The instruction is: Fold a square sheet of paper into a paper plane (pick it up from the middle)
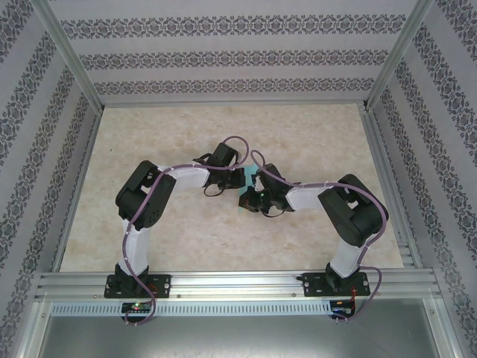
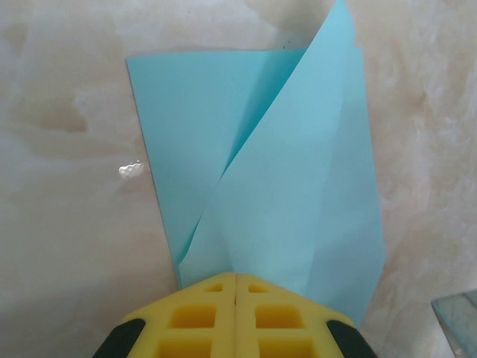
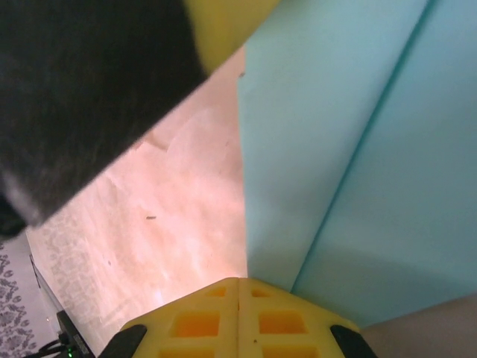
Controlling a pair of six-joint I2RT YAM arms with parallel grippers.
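Over the middle of the table [image 1: 149, 224], both arms crowd the square sheet of paper [image 2: 298, 186], part-folded with one flap raised. The left gripper [image 2: 235, 287] has its yellow fingers pressed together, seemingly pinching that flap's near corner. The right gripper [image 3: 238, 287] is likewise closed at the crease; nipping or pressing, I can't tell. An uneven pull could slide the thin sheet and skew the fold, or tear it

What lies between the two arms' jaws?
The turquoise square sheet of paper, in the top view; the left wrist view shows it partly folded.
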